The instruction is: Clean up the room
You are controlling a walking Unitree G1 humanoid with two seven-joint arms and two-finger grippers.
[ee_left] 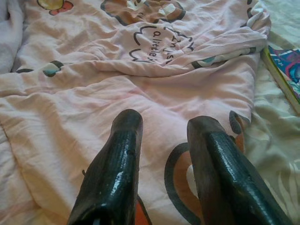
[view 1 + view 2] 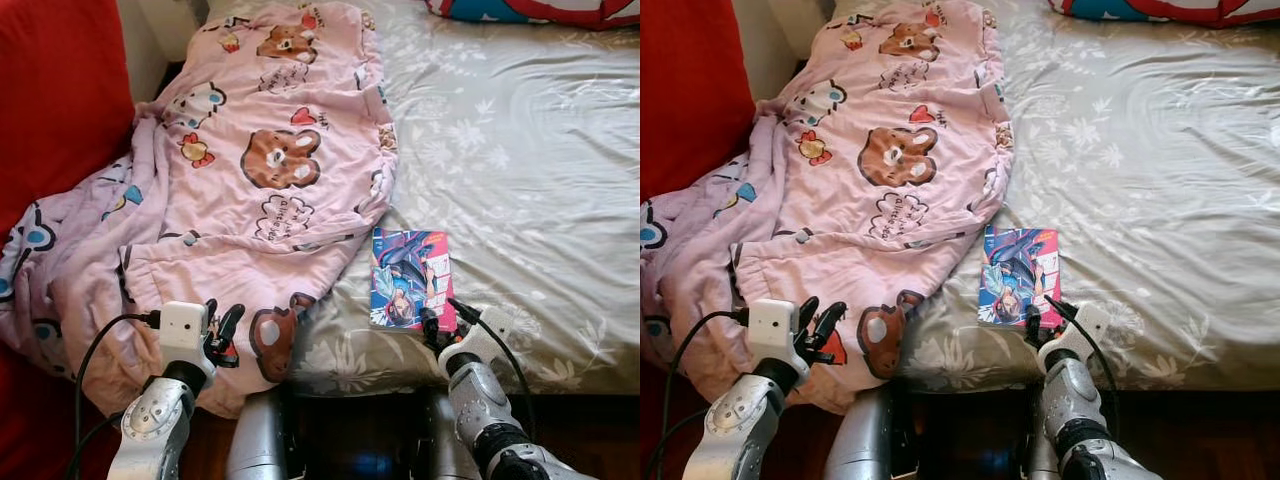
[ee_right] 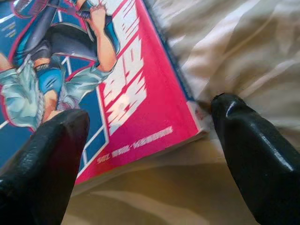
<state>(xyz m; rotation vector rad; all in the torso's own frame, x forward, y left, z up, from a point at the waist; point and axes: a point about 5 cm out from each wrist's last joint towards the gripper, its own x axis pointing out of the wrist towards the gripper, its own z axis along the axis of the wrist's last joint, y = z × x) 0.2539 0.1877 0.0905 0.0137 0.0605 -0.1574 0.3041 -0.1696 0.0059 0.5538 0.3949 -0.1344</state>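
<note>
Risk: the comic book point(image 2: 410, 277) lies flat on the bed point(image 2: 540, 170) near its front edge, just beside the pink blanket point(image 2: 250, 170) — a slipping grasp could push it off. Right gripper point(image 3: 150, 133) spread wide, straddling its near corner. Left gripper point(image 1: 164, 154) narrowly parted over the blanket, holding nothing.

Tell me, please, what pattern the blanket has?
Pink blanket with cartoon bears, clearest in the left eye view.
</note>
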